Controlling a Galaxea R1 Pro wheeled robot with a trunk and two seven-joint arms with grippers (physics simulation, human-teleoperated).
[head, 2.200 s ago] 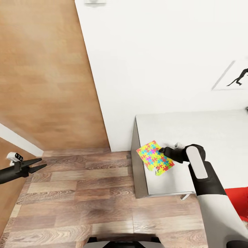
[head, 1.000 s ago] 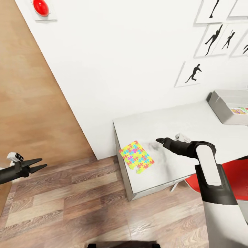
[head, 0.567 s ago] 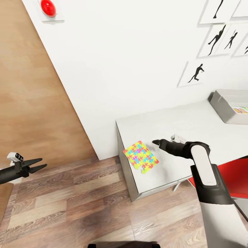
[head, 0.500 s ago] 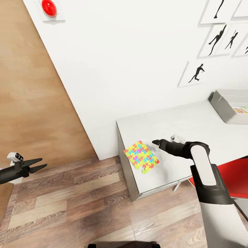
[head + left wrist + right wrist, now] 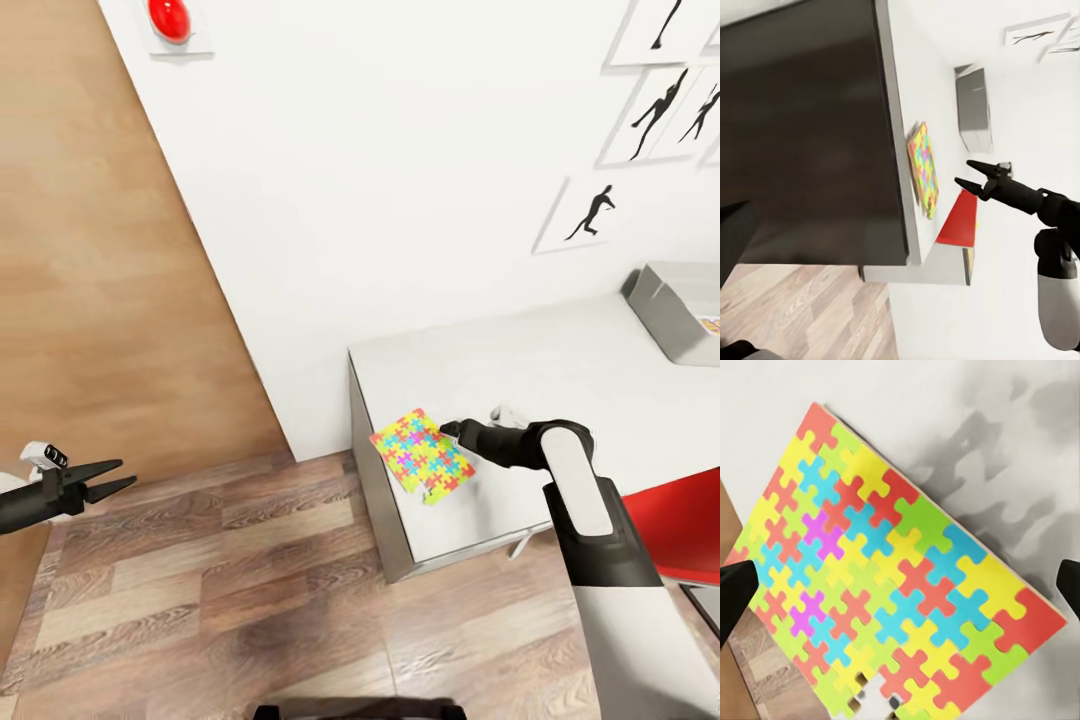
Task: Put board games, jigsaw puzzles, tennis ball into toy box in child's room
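The step in hand looks like picking up a jigsaw puzzle (image 5: 423,455) from the table (image 5: 560,370), so it can go to the toy box (image 5: 680,310); the puzzle lies flat at the table's near corner by the wall end, one edge at or a little over the table's edge, well apart from the toy box, which sits at the far end against the wall; something colourful shows inside the box, too small to name.

The right gripper (image 5: 452,430) hovers just above the puzzle's inner edge, apart from it as far as the left wrist view (image 5: 967,174) shows; its fingers are spread wide, with the whole patterned face (image 5: 896,585) lying between the two dark fingertips (image 5: 736,589) in the right wrist view; nothing is held. The right arm reaches forward over the table, forearm about level, wrist pointing toward the puzzle.

The next move, I judge, calls for lowering and closing on an edge; a flat box on a flat top gives little to bite, so the overhanging corner seems the easier hold.

The left gripper (image 5: 98,478) hangs out over the wood floor (image 5: 220,600), well apart from the table, fingers spread wide and empty.
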